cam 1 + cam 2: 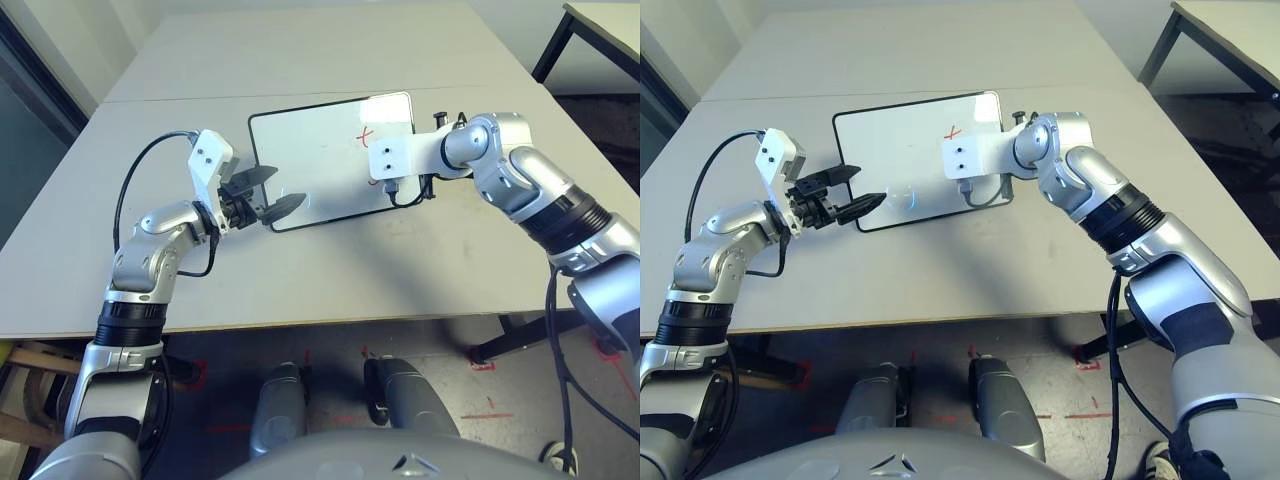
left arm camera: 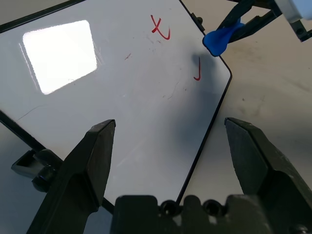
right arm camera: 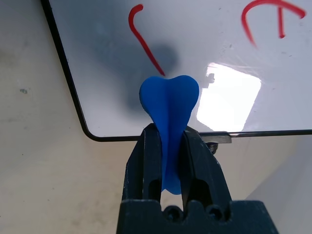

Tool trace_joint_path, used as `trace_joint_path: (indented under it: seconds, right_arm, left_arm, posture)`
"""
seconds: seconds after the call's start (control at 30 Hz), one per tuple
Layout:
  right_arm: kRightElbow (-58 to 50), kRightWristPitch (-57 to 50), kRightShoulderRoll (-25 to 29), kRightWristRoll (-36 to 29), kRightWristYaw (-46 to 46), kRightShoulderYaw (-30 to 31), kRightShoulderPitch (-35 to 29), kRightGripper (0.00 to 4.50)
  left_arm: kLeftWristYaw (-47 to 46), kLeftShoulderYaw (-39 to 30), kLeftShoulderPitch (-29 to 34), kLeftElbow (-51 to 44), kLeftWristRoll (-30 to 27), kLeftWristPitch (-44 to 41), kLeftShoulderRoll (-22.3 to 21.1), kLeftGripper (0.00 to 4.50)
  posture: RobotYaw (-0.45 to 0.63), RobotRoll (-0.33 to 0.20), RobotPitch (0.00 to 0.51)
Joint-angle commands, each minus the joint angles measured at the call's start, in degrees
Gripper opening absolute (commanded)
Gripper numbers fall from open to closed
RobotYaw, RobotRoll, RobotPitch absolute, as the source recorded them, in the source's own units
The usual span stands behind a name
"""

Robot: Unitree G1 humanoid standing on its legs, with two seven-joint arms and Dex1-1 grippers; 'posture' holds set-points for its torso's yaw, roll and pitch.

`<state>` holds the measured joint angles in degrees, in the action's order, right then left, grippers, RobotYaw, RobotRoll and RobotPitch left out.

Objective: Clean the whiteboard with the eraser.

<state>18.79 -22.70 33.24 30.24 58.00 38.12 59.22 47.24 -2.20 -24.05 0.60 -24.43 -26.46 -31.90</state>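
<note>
The whiteboard (image 1: 315, 150) lies flat on the table, white with a thin black frame. A red cross-like mark (image 3: 273, 14) and a red hook stroke (image 3: 144, 39) are on it near its right end. My right gripper (image 3: 170, 134) is shut on the blue eraser (image 3: 169, 102), which is held on edge just above the board's near right corner, beside the hook stroke. The eraser (image 2: 222, 39) also appears in the left wrist view at that corner. My left gripper (image 1: 290, 185) stands open over the board's near left corner, nothing between its fingers.
The grey table (image 1: 300, 270) has free surface in front of the board and behind it. A seam (image 1: 180, 95) runs across it behind the board. Another table (image 1: 600, 30) stands at the back right. A black cable (image 1: 135, 180) loops beside my left forearm.
</note>
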Motion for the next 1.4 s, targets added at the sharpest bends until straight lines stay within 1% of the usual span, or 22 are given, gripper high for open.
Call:
trace_joint_path:
  seconds: [0.03,0.33,0.63,1.03,1.23,1.4]
  right_arm:
    - [2.7,2.0,-0.9,1.4,-0.8,-0.7,0.4,0.30]
    - [7.9,3.9,-4.3,3.1,-2.1,-1.5,0.9,0.30]
    - [10.8,4.9,-7.2,4.1,-2.7,-1.7,1.2,0.30]
    - [14.0,7.2,-11.4,5.4,-2.0,-1.0,3.9,0.30]
    - [13.1,7.8,-13.0,5.9,-0.7,-0.4,3.5,0.30]
    - [11.2,7.7,-13.2,6.5,0.5,-0.1,2.0,0.30]
  left_arm:
    - [-0.1,0.4,0.7,-1.3,0.7,0.1,-0.1,4.50]
    - [-0.3,0.4,0.9,-1.6,0.7,0.0,-0.1,4.50]
    - [-0.5,0.5,1.1,-1.8,0.8,-0.1,-0.1,4.50]
    - [-1.0,0.6,1.4,-1.9,0.7,0.1,0.5,4.50]
    - [-1.4,0.5,1.8,-2.1,0.7,0.1,0.7,4.50]
    - [-1.5,0.5,2.0,-2.4,0.7,0.0,0.8,4.50]
  posture:
    - [-0.08,0.000,0.074]
    - [-0.08,0.000,0.076]
    - [-0.08,0.000,0.081]
    - [-0.07,0.000,0.081]
    - [-0.07,0.000,0.082]
    - [-0.06,0.000,0.083]
